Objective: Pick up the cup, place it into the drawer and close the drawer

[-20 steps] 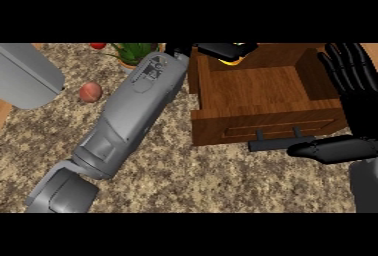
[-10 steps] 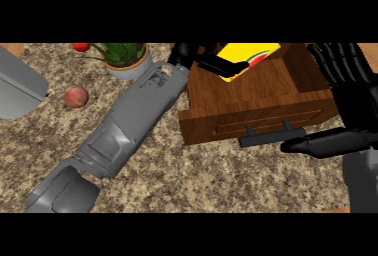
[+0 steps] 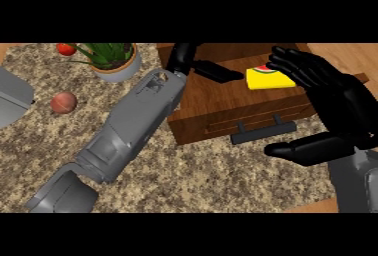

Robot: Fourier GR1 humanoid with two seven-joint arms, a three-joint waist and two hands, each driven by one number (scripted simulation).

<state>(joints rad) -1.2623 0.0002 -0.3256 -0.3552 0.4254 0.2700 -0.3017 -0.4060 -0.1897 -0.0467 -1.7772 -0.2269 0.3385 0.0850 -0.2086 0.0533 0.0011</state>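
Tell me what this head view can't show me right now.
- Cup: partly covered by the right hand and the left hand.
- Drawer: interior not visible; open or closed unclear.
- Left hand: palm hidden behind its own forearm.
- Grey object: cut off by the left edge.

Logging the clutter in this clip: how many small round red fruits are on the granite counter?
2. One bright red fruit sits at the counter's far left edge beside the potted plant; a duller reddish fruit lies nearer, left of the grey forearm. More may be hidden.
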